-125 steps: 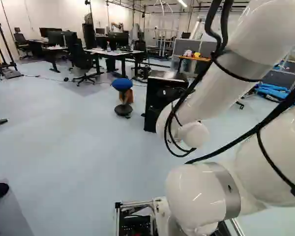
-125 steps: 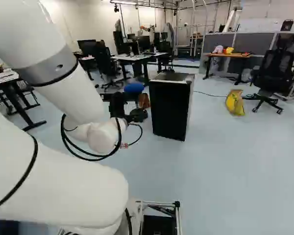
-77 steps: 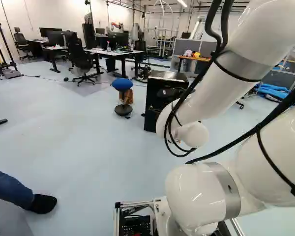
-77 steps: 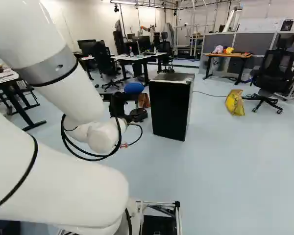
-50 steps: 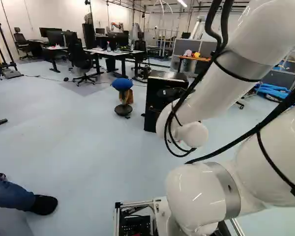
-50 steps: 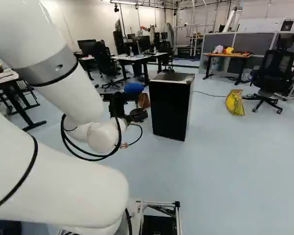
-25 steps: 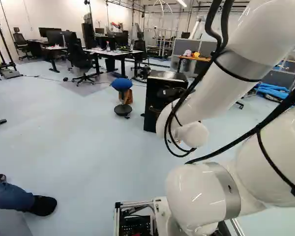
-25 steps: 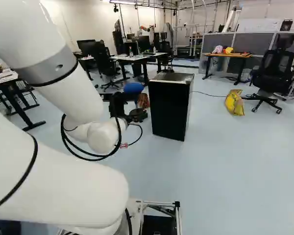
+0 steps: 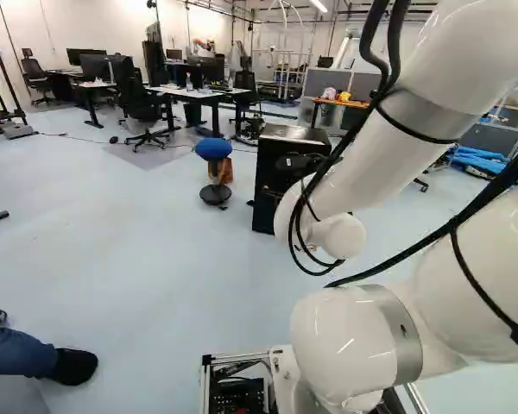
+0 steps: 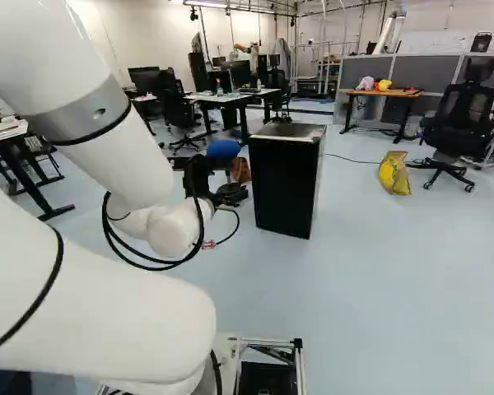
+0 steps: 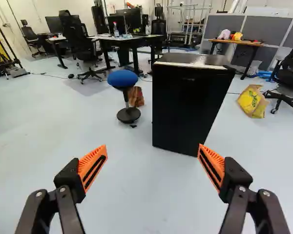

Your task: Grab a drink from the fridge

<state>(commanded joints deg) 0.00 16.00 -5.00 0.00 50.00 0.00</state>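
Observation:
Mostly hidden behind the arm's wrist, the gripper (image 10: pixel 208 244) shows only a bit of orange in the right base view. In the wrist view the gripper (image 11: pixel 153 150) is open, its orange-padded fingers wide apart with nothing between them. Ahead of it on the floor stands the black fridge (image 11: pixel 185 105) with a metallic top, some distance beyond the fingertips. The fridge (image 10: pixel 285 181) is right of the arm's wrist in the right base view; in the left base view the arm partly covers it. Its front looks closed, and no drink inside can be seen.
A blue-topped stool (image 11: pixel 123 79) with a brown bag behind it stands beside the fridge. Beyond are desks (image 9: pixel 203 93) and office chairs. A yellow bag (image 10: pixel 394 173) lies near another chair. A person's leg and shoe (image 9: pixel 73 366) are close at the left of the left base view.
The scene has shifted slightly leftward in both base views, so the base has moved a little. The arm keeps its pose. A person's leg has come into the left base view.

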